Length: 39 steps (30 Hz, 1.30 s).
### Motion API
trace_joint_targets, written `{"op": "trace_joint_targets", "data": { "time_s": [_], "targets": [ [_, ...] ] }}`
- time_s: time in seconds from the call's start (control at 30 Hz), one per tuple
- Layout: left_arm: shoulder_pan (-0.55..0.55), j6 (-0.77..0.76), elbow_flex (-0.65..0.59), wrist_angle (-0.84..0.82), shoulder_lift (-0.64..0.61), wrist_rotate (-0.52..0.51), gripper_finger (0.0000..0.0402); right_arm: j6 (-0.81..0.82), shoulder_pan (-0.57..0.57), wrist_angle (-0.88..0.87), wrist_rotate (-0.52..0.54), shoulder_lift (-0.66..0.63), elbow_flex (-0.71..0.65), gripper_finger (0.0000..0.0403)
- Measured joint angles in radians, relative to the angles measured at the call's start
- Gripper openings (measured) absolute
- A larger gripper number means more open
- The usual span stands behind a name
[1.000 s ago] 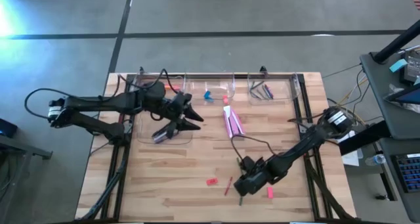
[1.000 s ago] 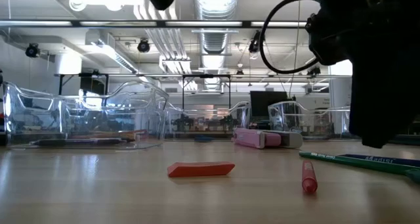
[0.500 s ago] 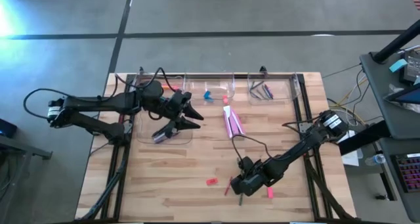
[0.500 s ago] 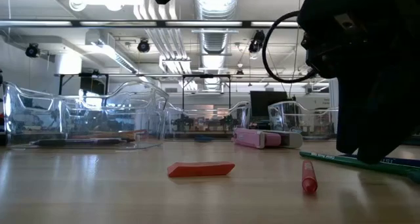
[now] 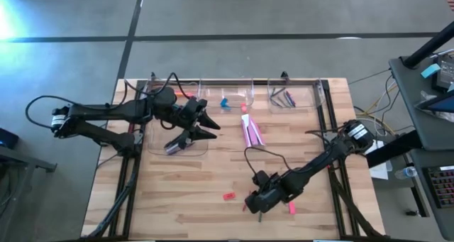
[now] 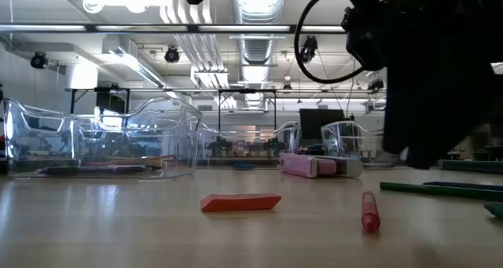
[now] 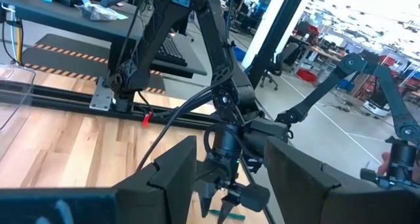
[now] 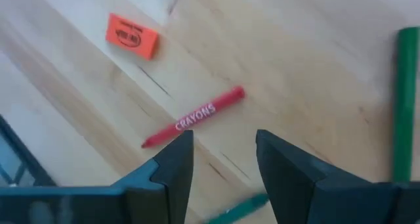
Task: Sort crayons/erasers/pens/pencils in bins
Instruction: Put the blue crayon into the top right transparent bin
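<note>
While my left pincer (image 5: 210, 128) hangs open and unmoved over the bins (image 5: 177, 144) at the high view's upper left, my right pincer (image 5: 252, 203), open and empty, has slid leftward at lower centre over the red crayon (image 8: 194, 117) on the bench (image 5: 177, 185), beside an orange eraser (image 5: 228, 196), so a crayon pickup looks next.

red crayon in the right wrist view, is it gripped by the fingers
No, the red crayon lies flat on the wooden table, ahead of the open right gripper.
</note>
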Motion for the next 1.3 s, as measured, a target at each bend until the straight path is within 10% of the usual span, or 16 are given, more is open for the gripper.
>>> {"op": "trace_joint_targets", "data": {
  "time_s": [0.53, 0.97, 1.3],
  "targets": [
    [-0.001, 0.000, -0.001, 0.005, 0.000, 0.000, 0.0166, 0.152, -0.002, -0.390, 0.091, -0.156, -0.049, 0.0155],
    [-0.002, 0.000, -0.002, 0.007, 0.000, 0.000, 0.0166, 0.340, 0.002, -0.356, 0.124, -0.529, -0.472, 0.0155],
    [-0.002, -0.002, -0.002, 0.007, 0.003, -0.002, 0.0166, 0.361, 0.002, -0.289, 0.049, -0.550, -0.614, 0.0155]
  ]
}}
